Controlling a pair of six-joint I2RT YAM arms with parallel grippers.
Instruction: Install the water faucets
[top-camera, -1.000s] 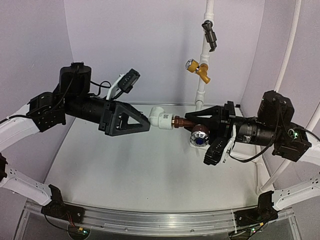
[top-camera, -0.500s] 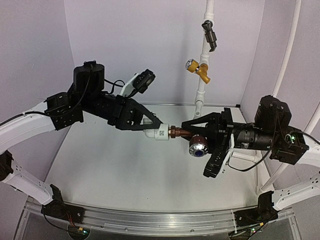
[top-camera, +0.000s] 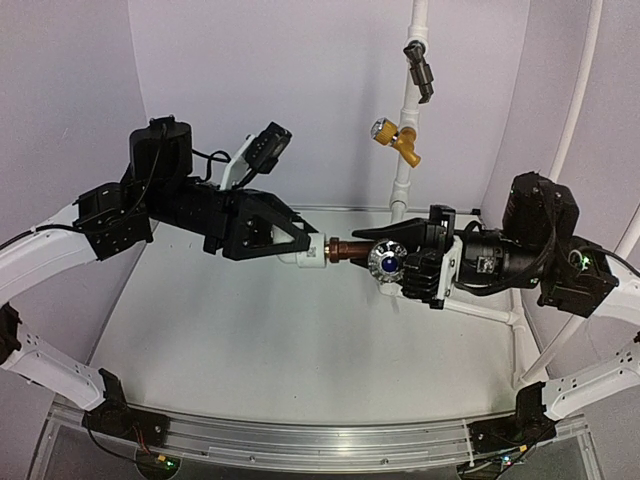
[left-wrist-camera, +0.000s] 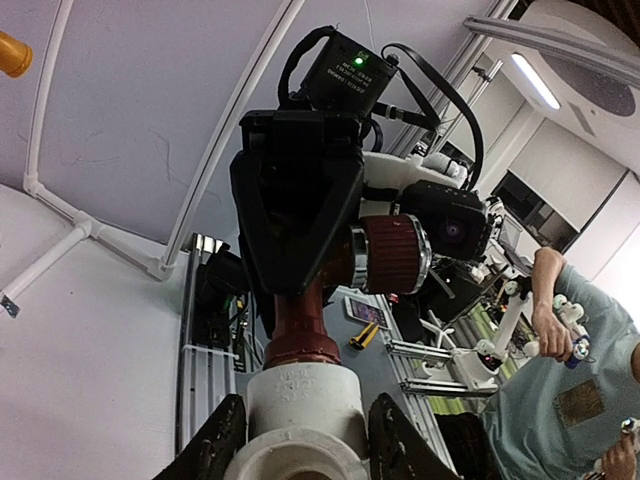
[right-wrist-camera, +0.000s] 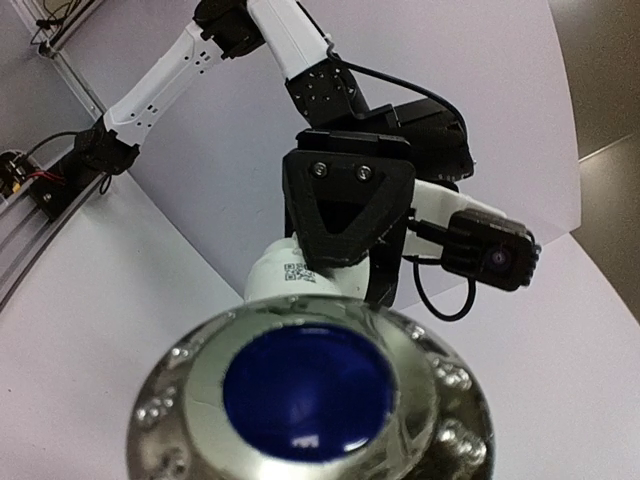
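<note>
At the 6 o'clock edge of the overhead view, an aluminium rail (top-camera: 300, 435) carries the arm bases, with the pale table (top-camera: 250, 340) stretching away beyond it

Above the middle of the table the two arms meet nose to nose. Reaching in from 9 o'clock, the left gripper (top-camera: 305, 248) is clamped on the white elbow fitting (top-camera: 314, 252). Its wrist camera shows a black finger pressed against each side of the fitting at 6 o'clock in that view. Reaching in from 3 o'clock, the right gripper (top-camera: 392, 252) has its fingers closed on the body of the water faucet (top-camera: 384, 262), a dark reddish-brown tap held just right of the scene's centre. The tap's copper-coloured threaded stem (top-camera: 343, 249) points toward 9 o'clock and runs into the mouth of the elbow, so the two parts touch end to end. How far the thread is seated cannot be told. The round knob (right-wrist-camera: 305, 395), chrome-rimmed with a blue centre, faces the right wrist camera and fills the lower half of its view

Farther back, toward 1 o'clock, a white pipe (top-camera: 403, 180) rises against the rear wall. It carries a yellow-brass valve (top-camera: 400, 138) and, higher up, a dark valve (top-camera: 420, 65), both well apart from the grippers
</note>
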